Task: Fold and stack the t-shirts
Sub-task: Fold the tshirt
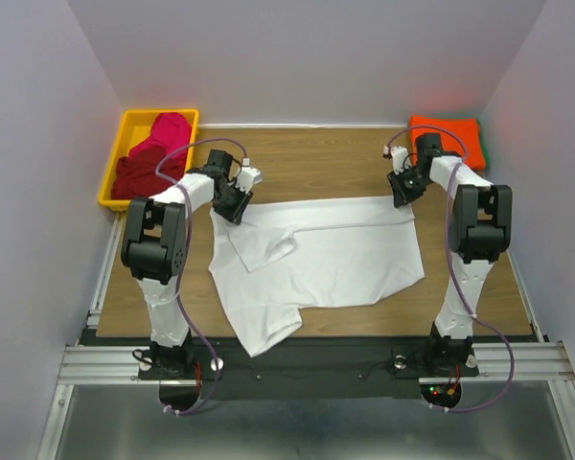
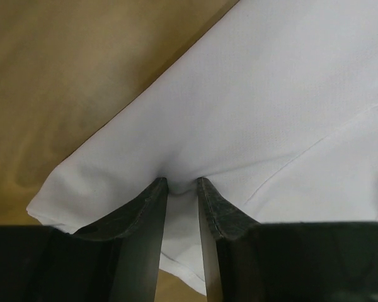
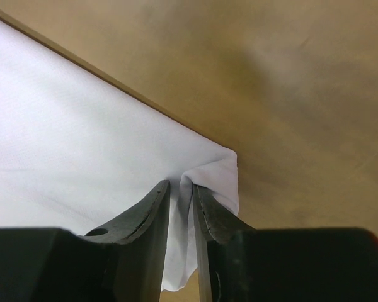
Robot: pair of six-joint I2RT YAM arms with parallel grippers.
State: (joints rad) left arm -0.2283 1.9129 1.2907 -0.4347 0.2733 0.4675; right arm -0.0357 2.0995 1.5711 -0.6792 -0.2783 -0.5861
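left gripper (image 2: 181, 182): part open over white t-shirt (image 1: 316, 259) at its far-left fold.
white t-shirt: spread mid-worktop, reaching the near edge; soft, light, limp (expect sagging), so you should grip corners.
right gripper (image 3: 181, 185): pinching its far-right corner.

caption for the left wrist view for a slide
Left pincer part open over an edge of the white t-shirt, wooden table beyond

Spotted a plain white t-shirt (image 1: 326, 254) between black jaws, brown wood-grain table (image 1: 316, 163) around them, orange tee (image 1: 450, 129) past the right pair, dark red tee (image 1: 139, 177) and magenta tee (image 1: 171, 129) in yellow bin (image 1: 112, 171) past the left.
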